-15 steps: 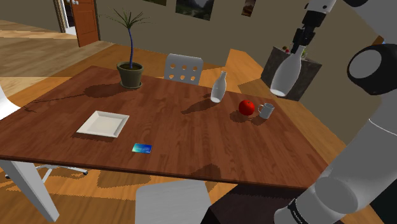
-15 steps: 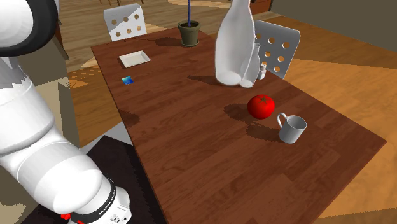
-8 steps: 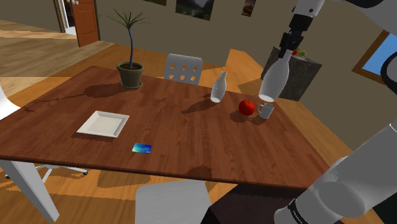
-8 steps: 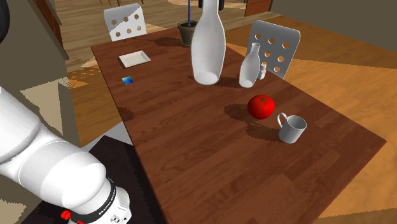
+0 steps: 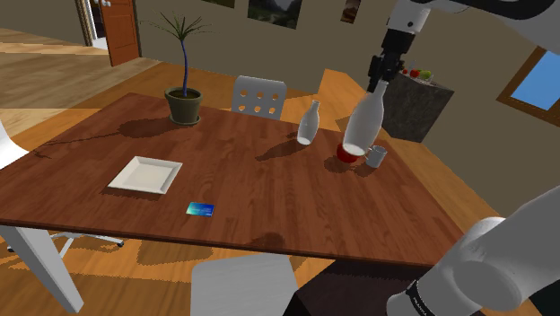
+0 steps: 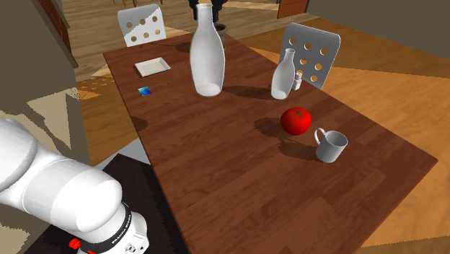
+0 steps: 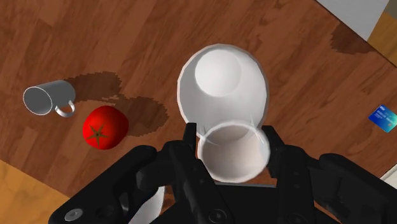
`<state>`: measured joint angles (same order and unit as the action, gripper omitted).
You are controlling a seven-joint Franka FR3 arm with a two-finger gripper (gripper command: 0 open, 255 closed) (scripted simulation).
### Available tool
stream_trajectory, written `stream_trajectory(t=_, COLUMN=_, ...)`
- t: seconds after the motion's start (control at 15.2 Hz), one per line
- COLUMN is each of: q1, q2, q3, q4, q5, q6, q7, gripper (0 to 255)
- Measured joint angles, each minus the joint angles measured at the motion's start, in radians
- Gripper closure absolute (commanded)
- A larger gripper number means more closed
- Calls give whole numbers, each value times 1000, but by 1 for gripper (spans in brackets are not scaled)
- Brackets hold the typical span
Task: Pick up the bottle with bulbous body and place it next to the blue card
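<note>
While the white arm arches high over the tabletop with its wrist pointing straight down, the black gripper pinches the neck of the white bulbous bottle between both fingers. The bottle hangs upright, clear of the wood, between the red tomato and the blue card. That card lies well apart, near the tabletop edge running toward the stand, just beside a white plate.

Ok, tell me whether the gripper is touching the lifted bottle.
Touching. In the wrist view the gripper clasps the neck of the lifted bottle, with a black finger against each side.
</note>
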<state>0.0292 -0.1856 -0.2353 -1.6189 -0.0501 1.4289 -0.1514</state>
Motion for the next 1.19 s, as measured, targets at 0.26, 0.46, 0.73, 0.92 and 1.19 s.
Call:
stream_trajectory(t=0.26, q1=35, q2=-14, q3=56, q4=-70, q5=8, q6=53, q7=95, gripper=255)
stream_trajectory(t=0.46, q1=62, q2=-26, q3=99, q4=-125, q5=16, q6=95, q7=167, gripper=255)
stream_trajectory(t=0.73, q1=97, q2=-27, q3=153, q4=-175, q5=28, q6=142, q7=256, gripper=255)
stream_trajectory(t=0.92, q1=126, q2=-12, q3=196, q4=-206, q5=38, q6=187, q7=326, gripper=255)
stream_trajectory(t=1.19, q1=161, q2=32, q3=246, q4=-207, q5=48, q6=231, q7=410, gripper=255)
